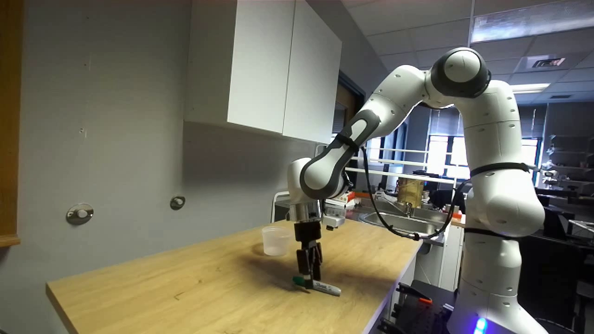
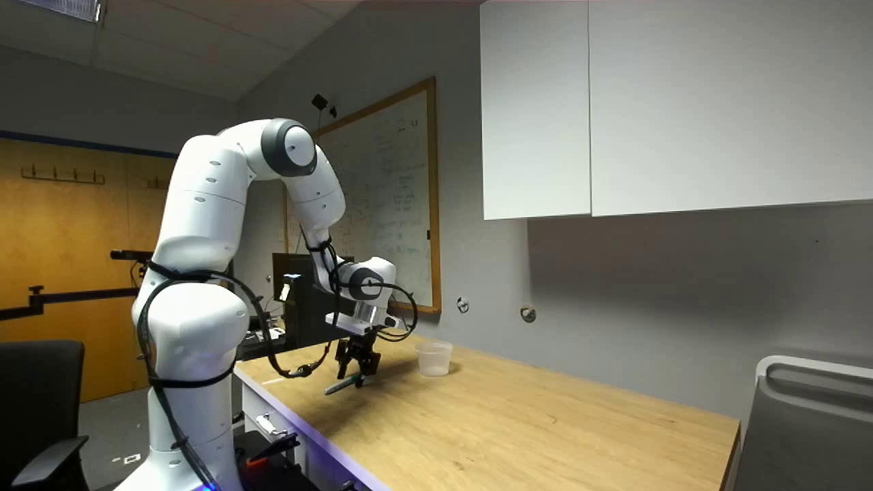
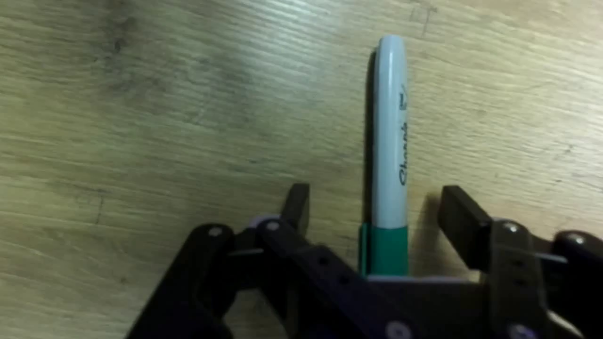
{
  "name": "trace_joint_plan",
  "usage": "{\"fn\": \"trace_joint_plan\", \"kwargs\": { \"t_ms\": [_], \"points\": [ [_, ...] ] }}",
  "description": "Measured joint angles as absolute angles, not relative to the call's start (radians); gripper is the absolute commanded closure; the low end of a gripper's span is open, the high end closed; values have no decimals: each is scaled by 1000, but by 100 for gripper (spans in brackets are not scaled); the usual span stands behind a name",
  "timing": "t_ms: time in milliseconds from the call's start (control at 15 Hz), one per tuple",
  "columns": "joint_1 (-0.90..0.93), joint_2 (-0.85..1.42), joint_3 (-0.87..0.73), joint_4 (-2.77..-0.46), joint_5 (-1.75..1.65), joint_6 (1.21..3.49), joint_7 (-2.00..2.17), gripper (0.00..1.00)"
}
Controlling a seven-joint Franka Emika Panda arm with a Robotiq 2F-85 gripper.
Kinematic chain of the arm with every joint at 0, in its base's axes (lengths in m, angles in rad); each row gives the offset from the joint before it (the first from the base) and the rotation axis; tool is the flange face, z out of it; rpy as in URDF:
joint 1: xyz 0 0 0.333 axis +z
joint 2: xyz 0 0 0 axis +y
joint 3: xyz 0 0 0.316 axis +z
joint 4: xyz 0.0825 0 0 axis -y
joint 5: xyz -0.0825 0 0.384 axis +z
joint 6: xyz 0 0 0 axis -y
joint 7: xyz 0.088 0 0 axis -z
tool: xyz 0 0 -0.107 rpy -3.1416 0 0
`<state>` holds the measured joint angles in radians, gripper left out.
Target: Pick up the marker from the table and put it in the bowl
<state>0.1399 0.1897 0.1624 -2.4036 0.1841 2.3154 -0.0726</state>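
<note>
The marker has a light grey barrel and a green cap. It lies on the wooden table (image 1: pixel 199 297), seen in both exterior views, marker (image 1: pixel 327 288) (image 2: pixel 339 387). In the wrist view the marker (image 3: pixel 391 141) runs up and down the picture, its cap end hidden by the gripper. My gripper (image 1: pixel 310 282) is open and low over the table, also in an exterior view (image 2: pixel 350 380). In the wrist view its fingers (image 3: pixel 374 202) stand either side of the marker, with gaps on both sides. The translucent bowl (image 1: pixel 275 241) (image 2: pixel 434 359) stands upright on the table, nearer the wall.
A white wall cabinet (image 1: pixel 264 69) hangs above the table's wall side. A sink (image 1: pixel 408 222) lies beyond the table's end. The table's front edge (image 2: pixel 307 433) is on the robot base's side. A dark grey panel (image 2: pixel 805 423) stands past the far end.
</note>
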Motion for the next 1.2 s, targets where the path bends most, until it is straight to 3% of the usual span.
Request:
{"fn": "trace_joint_plan", "kwargs": {
  "t_ms": [333,467,1200],
  "points": [
    [125,189,162,-2403,184,2315,-76,94],
    [126,184,163,-2403,186,2314,-76,91],
    [209,9,192,-2396,65,2303,116,91]
  ]
}}
